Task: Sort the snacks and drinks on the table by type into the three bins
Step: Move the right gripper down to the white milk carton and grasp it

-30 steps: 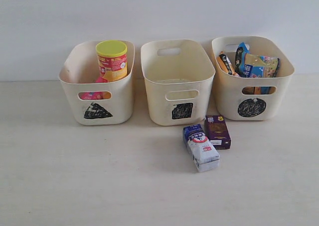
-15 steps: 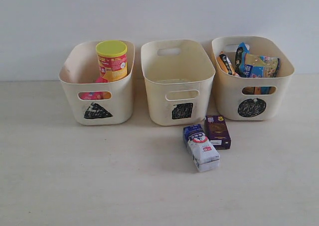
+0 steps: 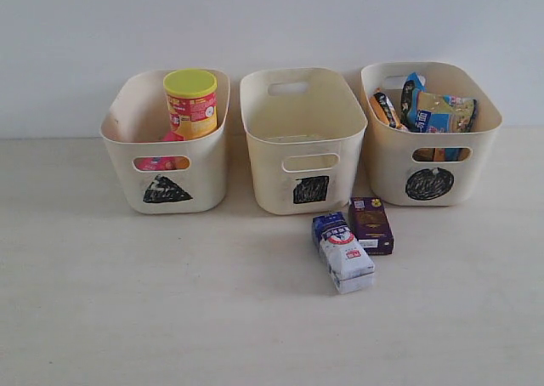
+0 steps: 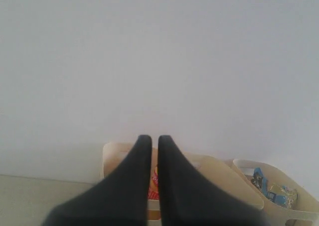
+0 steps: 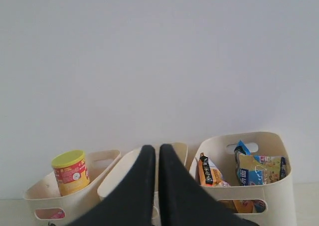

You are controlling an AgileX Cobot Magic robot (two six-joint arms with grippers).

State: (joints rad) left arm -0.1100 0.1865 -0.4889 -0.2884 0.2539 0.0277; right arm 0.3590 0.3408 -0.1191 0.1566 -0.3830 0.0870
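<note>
Crowding: the white-and-blue rectangular carton (image 3: 344, 254) and dark purple carton (image 3: 371, 224) lie side by side on the worktop (image 3: 127, 301) before the cream plastic middle bin (image 3: 272, 165); grasping one could shove the other. The left fingers (image 4: 142, 154) and right fingers (image 5: 147, 161) sit narrow, empty.

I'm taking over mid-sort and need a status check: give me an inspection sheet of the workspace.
Surface: pale wood-grain table.
Job's things: yellow-lidded chip tube in left cream plastic bin; crinkly printed bags in right cream bin; middle cream bin shows nothing inside; white-and-blue carton and dark purple carton on table, outside bins.
Clutter: nothing seen.
End effectors: left end effector shut, right end effector shut, both empty.
Cables: nothing seen.
Surroundings: plain white wall.
</note>
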